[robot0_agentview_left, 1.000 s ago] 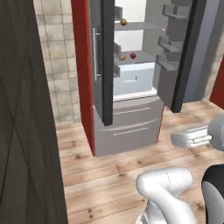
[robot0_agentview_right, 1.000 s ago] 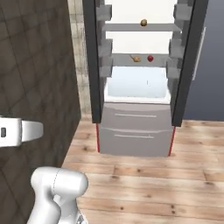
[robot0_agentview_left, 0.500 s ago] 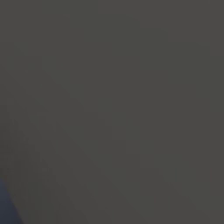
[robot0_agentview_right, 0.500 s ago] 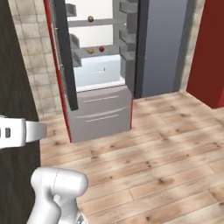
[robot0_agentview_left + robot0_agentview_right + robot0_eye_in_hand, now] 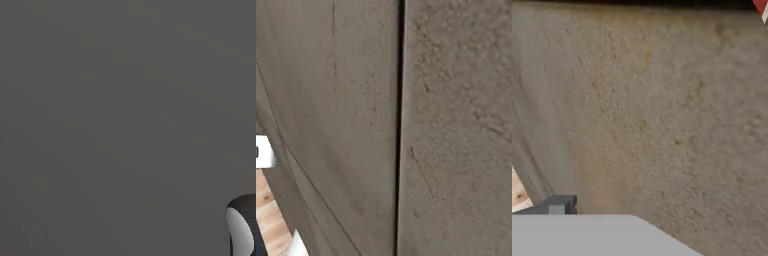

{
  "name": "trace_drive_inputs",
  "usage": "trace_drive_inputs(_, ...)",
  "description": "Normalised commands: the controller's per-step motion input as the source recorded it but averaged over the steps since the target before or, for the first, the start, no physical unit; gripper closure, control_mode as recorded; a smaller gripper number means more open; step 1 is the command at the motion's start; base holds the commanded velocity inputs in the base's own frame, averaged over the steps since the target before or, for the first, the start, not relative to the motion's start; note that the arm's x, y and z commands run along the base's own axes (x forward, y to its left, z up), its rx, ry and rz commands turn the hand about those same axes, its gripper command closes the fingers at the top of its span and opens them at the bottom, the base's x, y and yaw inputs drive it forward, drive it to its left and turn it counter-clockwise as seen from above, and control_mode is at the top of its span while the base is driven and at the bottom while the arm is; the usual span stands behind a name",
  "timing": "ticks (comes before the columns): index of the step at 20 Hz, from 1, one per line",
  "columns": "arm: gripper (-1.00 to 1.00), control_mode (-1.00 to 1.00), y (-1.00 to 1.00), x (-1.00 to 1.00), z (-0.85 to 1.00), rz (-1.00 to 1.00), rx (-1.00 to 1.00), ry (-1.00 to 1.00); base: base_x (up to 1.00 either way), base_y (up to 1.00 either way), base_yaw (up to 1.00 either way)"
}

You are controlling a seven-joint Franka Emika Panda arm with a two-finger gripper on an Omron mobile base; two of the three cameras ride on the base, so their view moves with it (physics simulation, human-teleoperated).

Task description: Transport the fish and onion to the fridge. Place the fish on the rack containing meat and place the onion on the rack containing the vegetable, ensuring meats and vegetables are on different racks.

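Fish and onion: where they lie, and which way the fish's long axis runs, cannot be told from these views. The hand's jaws stand wide apart with nothing between them; one dark fingertip [image 5: 559,204] rises close before a mottled grey-brown wall [image 5: 662,115]. In the right base view two such panels [image 5: 456,125] meet at a vertical seam [image 5: 399,125], with wood floor [image 5: 268,210] at lower left.

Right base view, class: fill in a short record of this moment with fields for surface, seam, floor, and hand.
surface: grey-brown mottled panels close to the camera
seam: dark vertical line between two panels
floor: strip of light wood planks at lower left
hand: one dark finger tip visible in the hand view; open, nothing held
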Motion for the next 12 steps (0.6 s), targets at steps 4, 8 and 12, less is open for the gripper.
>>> trace_drive_inputs(4,-1.00,1.00,0.00,0.00,0.00,0.00,0.00,0.00,-0.02,-1.00,-0.57)
trace_drive_inputs(8,-1.00,1.00,0.00,0.00,0.00,0.00,0.00,0.00,-0.11,-1.00,-0.41)
trace_drive_inputs(12,-1.00,1.00,0.00,0.00,0.00,0.00,0.00,0.00,-0.21,-1.00,-0.18)
